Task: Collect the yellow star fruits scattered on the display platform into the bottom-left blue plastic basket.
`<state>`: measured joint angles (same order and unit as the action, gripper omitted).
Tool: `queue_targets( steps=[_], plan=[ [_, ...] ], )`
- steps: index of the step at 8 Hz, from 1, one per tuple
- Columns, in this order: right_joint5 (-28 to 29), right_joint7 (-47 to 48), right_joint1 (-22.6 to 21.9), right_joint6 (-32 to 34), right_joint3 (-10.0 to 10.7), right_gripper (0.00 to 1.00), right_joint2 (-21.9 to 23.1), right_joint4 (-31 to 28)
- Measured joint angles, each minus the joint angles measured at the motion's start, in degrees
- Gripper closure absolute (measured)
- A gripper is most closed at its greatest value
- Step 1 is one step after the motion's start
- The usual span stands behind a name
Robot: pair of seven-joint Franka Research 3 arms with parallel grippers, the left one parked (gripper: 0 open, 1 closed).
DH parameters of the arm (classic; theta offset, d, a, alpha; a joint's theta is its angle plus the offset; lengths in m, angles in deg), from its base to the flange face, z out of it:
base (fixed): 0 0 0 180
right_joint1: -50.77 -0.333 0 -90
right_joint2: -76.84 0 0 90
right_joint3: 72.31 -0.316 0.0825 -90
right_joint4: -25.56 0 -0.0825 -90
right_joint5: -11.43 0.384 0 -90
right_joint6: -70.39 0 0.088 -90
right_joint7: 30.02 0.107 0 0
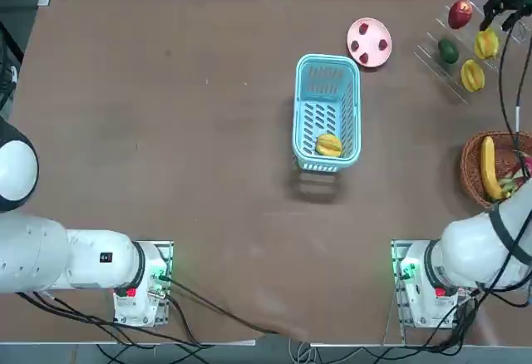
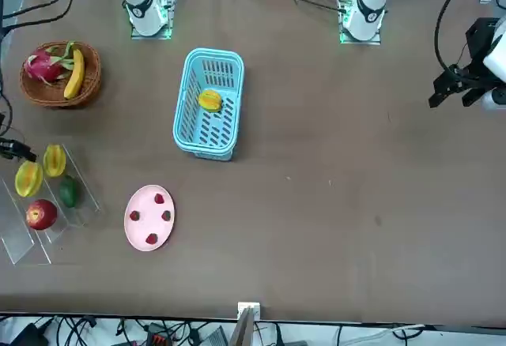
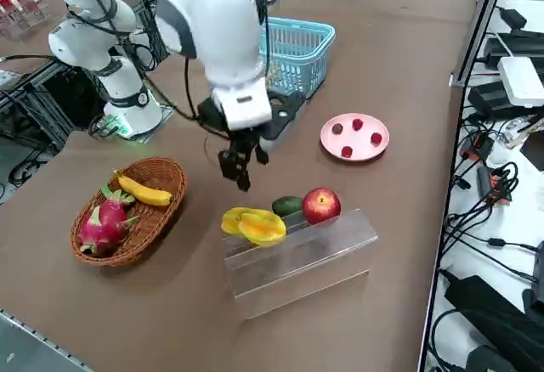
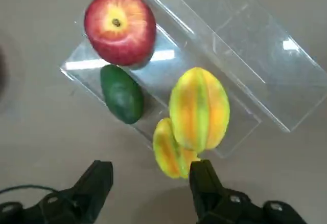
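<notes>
From my seat at the controls, nearest the robot on its right side I see the round brown wicker basket (image 3: 127,211) with a banana (image 3: 143,190) and a pink dragon fruit (image 3: 102,224) inside. Just past it, my right hand (image 3: 240,164) hangs above the tabletop (image 1: 166,131) with nothing in it, its 2 fingers (image 4: 94,185) spread apart and pointing down. In the wrist view those fingers frame the near edge of the display platform (image 4: 245,70), and they do not touch any fruit.

On that clear platform sit 2 yellow star fruits (image 4: 198,109), 1 large in view and a second (image 4: 168,150) tucked against it, closer to the fingers. Beside them lie a green fruit (image 4: 121,93) and a red apple (image 4: 120,26), which touch or nearly touch each other.

Further toward the middle of the tabletop stands the blue plastic basket (image 1: 345,77), and a third star fruit (image 1: 328,144) already rests inside, at the end nearer the robot. Beyond the basket's far end, between it and the platform, sits a pink plate (image 1: 371,31) with 4 small red pieces (image 1: 363,29) on it.
</notes>
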<state>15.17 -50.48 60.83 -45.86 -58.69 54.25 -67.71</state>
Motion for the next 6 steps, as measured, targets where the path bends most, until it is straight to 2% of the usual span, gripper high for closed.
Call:
queue_targets(
  steps=[2,6],
  plan=[
    [1.1,-1.2,0.1,-4.4,-0.2,0.0,-1.5,0.2],
    [1.6,-3.7,2.0,-8.4,-0.2,0.0,-3.8,0.4]
  ],
)
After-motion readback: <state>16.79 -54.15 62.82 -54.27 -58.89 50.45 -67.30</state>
